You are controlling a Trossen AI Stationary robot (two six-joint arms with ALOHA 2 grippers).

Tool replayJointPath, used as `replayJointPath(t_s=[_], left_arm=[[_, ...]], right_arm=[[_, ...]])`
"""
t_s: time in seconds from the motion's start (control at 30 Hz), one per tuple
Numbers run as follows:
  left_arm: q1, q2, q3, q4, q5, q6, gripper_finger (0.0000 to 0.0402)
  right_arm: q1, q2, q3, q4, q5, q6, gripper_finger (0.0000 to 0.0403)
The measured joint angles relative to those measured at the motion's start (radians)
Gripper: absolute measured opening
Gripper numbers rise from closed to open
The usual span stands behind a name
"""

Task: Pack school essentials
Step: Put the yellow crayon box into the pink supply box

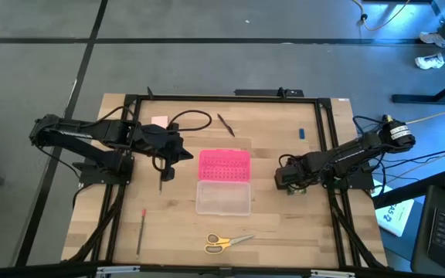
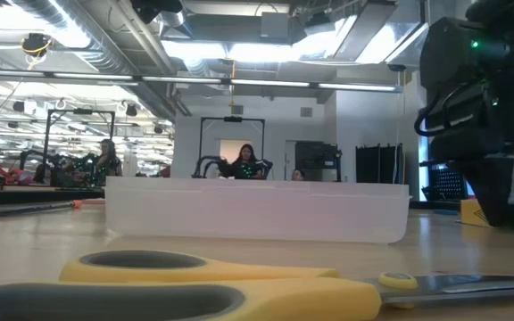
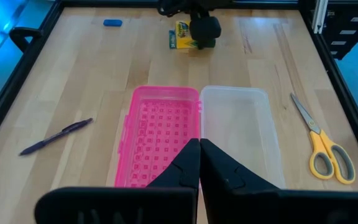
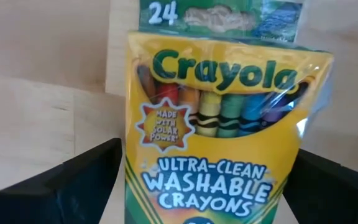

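Reaching low, right pincer point(image 1: 293, 184) straddles crayon box point(image 4: 219, 124), open; left pincer point(image 3: 199, 163) closed.

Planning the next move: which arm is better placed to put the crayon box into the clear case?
Right: its gripper straddles the yellow-green crayon box, beside the clear case. The left gripper is shut, empty.

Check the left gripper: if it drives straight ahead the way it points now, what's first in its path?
The left gripper, fingers shut, points at the open case: the pink lid and the clear tray, about at their seam. Probably the seam first; depth is unclear.
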Motion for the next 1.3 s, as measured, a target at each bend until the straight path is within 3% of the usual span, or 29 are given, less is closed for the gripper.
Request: replayJointPath(t_s=[0.43,0.87,1.3], left_arm=[[0.0,0.0,0.0,0.004,0.0,0.0,0.0],[0.0,0.0,0.0,0.003,0.0,0.0,0.0],[0.0,0.0,0.0,0.003,0.0,0.0,0.0]], right_arm=[[0.001,0.019,0.001,-0.006,0.028,-0.051,0.0398],[0.008,0.019,0.002,0.017,0.043,-0.079,0.032],[0.008,0.021,0.041,0.04,0.063,-0.252,0.0315]])
